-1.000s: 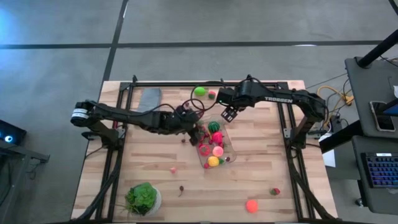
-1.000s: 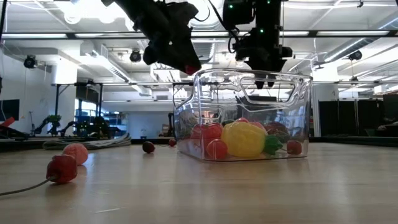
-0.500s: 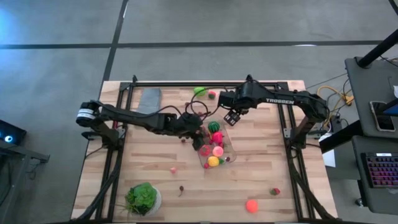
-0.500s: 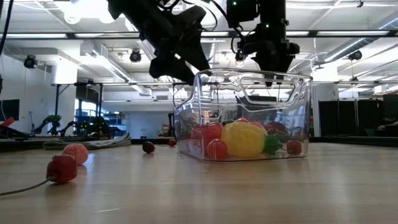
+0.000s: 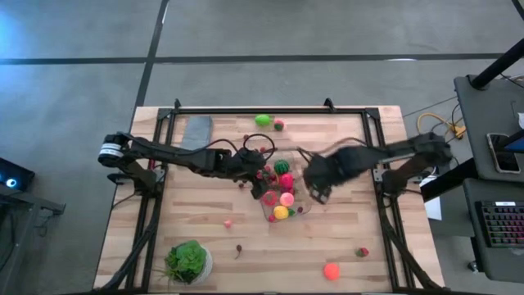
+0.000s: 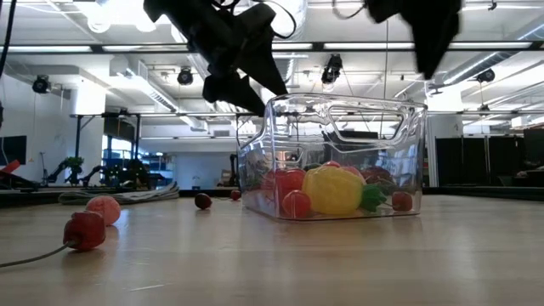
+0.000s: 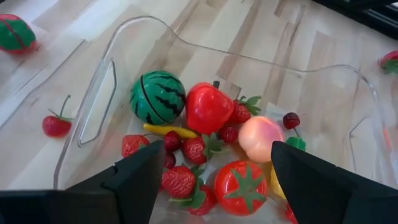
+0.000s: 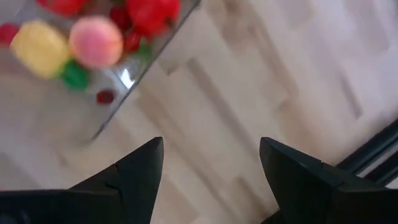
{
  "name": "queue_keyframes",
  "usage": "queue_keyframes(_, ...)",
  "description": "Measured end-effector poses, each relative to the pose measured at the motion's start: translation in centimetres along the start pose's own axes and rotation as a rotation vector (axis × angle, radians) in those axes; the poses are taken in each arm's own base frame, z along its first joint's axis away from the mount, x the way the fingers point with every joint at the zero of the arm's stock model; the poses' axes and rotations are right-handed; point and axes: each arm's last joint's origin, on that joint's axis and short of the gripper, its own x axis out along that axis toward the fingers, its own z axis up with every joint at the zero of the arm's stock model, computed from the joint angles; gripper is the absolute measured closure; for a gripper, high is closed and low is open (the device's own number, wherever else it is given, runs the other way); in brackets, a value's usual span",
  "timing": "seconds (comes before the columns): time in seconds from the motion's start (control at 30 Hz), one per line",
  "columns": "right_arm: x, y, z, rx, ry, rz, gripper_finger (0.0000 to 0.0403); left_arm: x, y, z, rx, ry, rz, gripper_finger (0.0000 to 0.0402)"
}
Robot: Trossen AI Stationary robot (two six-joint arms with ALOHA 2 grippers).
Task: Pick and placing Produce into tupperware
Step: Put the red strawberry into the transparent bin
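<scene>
From above, a leafy green head [image 5: 187, 260] in a bowl sits at the table's [image 5: 205, 238] near corner, and a grey cloth [image 5: 196, 131] lies at the far edge. The tupperware [image 5: 301, 197] at mid-table holds mixed produce [image 5: 283, 192]. At table height, four small fruits lie apart from the tub. The left gripper [image 7: 211, 186] hovers over the tub, fingers spread and empty. The right gripper [image 8: 211, 171], parted and empty, hangs beside the tub.

clear glossy tupperware [image 7: 112, 81] (plastic), wooden table [image 5: 205, 238]
</scene>
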Motion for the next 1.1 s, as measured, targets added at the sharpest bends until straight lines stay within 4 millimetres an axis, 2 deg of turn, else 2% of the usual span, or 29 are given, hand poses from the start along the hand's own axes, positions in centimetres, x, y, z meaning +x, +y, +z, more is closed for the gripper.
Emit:
queue_keyframes(0.13, -0.4, 1.2, -5.0, 0.007, 0.003, 0.009, 0.0145, -0.1, 0.1, -0.1, 0.003, 0.016, 0.008, 0.0121)
queue_keyframes(0.23, 0.1, 1.8, -9.0, -0.031, 0.116, 0.031, 0.0145, -0.1, 0.2, -0.4, 0.008, 0.037, 0.017, 0.0121)
queue_keyframes(0.33, 0.7, 2.5, -12.7, 0.014, 0.199, 0.032, 0.0145, -0.1, 0.2, -0.4, 0.009, 0.047, 0.019, 0.0121)
queue_keyframes(0.5, 1.9, 4.4, -17.9, -0.112, 0.121, 0.111, 0.0145, -0.1, 0.2, -0.4, 0.001, 0.045, 0.016, 0.0121)
queue_keyframes(0.63, 3.3, 5.3, -21.5, -0.2, 0.109, 0.101, 0.0145, -0.1, 0.0, -0.5, 0.001, 0.062, -0.023, 0.0121)
queue_keyframes(0.83, 5.0, 6.8, -25.2, -0.3, 0.049, 0.136, 0.0145, -0.3, -1.0, -0.8, 0.008, 0.106, -0.141, 0.012)
queue_keyframes(0.97, 6.4, 7.7, -26.4, -0.363, 0.014, 0.133, 0.0145, -0.4, -1.4, -1.0, 0.016, 0.114, -0.157, 0.012)
queue_keyframes(1.1, 8.1, 8.5, -27.0, -0.44, 0.004, 0.096, 0.0145, -0.4, -1.6, -1.0, -0.079, 0.111, -0.16, 0.012)
